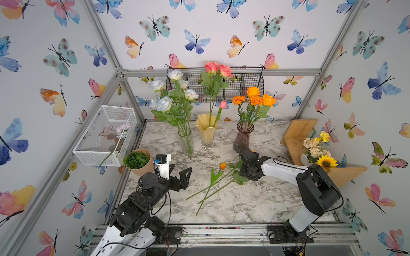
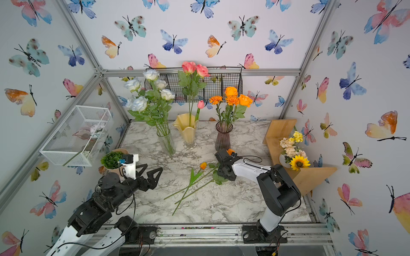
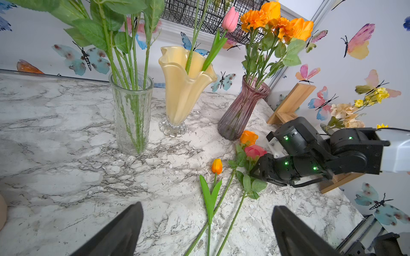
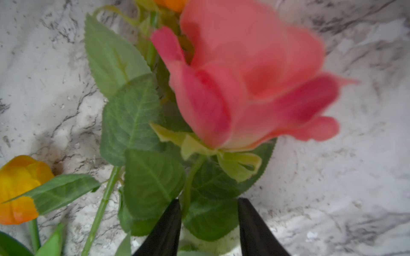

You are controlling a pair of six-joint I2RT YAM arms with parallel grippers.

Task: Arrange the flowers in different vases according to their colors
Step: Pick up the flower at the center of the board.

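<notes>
Three vases stand at the back of the marble table (image 1: 255, 206). The clear glass vase (image 1: 186, 139) holds white roses (image 1: 164, 103), the yellow vase (image 1: 206, 130) pink roses (image 1: 211, 67) and a pink tulip bud, and the purple vase (image 1: 243, 139) orange flowers (image 1: 255, 98). An orange tulip (image 1: 223, 165), an orange rose (image 3: 248, 137) and a pink rose (image 4: 244, 77) lie mid-table, stems crossing. My right gripper (image 4: 209, 200) is open, straddling the pink rose's stem just below the bloom; the stem touches one finger. My left gripper (image 3: 207, 205) hovers wide open, left of the stems.
A tan pot with a green succulent (image 1: 137, 160) sits beside my left wrist. A white mesh basket (image 1: 104, 135) hangs on the left wall and a black wire basket (image 1: 233, 84) on the back wall. A wooden shelf (image 1: 297, 133) with a sunflower bouquet (image 1: 317, 150) stands at right.
</notes>
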